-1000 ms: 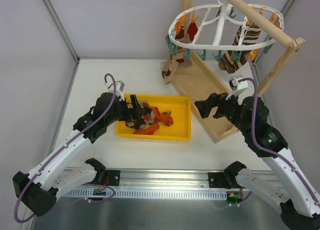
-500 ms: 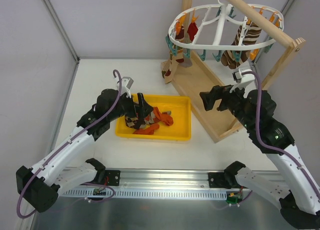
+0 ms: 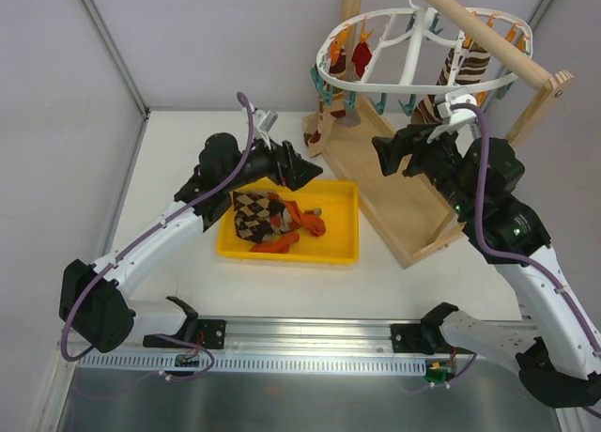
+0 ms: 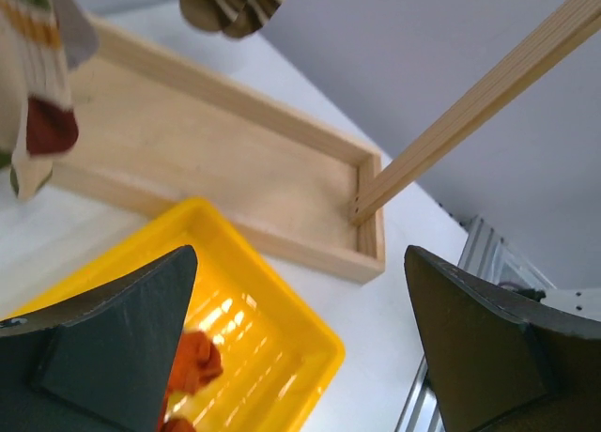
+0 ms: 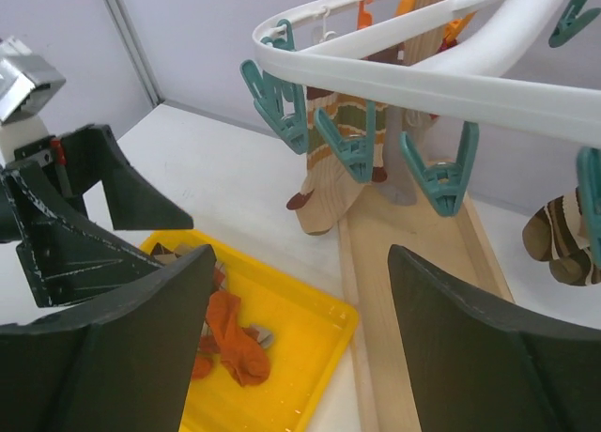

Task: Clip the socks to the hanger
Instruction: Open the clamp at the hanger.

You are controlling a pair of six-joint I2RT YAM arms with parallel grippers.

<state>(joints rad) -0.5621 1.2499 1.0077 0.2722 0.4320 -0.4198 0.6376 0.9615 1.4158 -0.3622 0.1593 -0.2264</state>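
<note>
Several socks lie bunched in the yellow tray (image 3: 338, 235): an argyle sock (image 3: 251, 214) at its left and orange-red socks (image 3: 302, 220) in the middle. The white oval hanger (image 3: 420, 39) hangs from the wooden rod with teal clips (image 5: 351, 143); socks (image 3: 457, 73) hang from it. My left gripper (image 3: 299, 172) is open and empty above the tray's back edge. In the left wrist view (image 4: 300, 254) it holds nothing, with an orange sock (image 4: 194, 357) below. My right gripper (image 3: 391, 156) is open and empty under the hanger's front rim, and open in its wrist view (image 5: 302, 258).
The wooden stand's base tray (image 3: 380, 174) lies right of the yellow tray, with its upright posts (image 3: 515, 131) and rod (image 3: 488, 38) over it. Hung socks (image 4: 38, 94) dangle near the stand's left end. Grey walls (image 3: 94, 56) enclose the table on the left, back and right.
My left gripper has risen from above the yellow tray and swung back-right, empty; the socks stayed in the tray. My right gripper has moved up and back toward the hanger.
</note>
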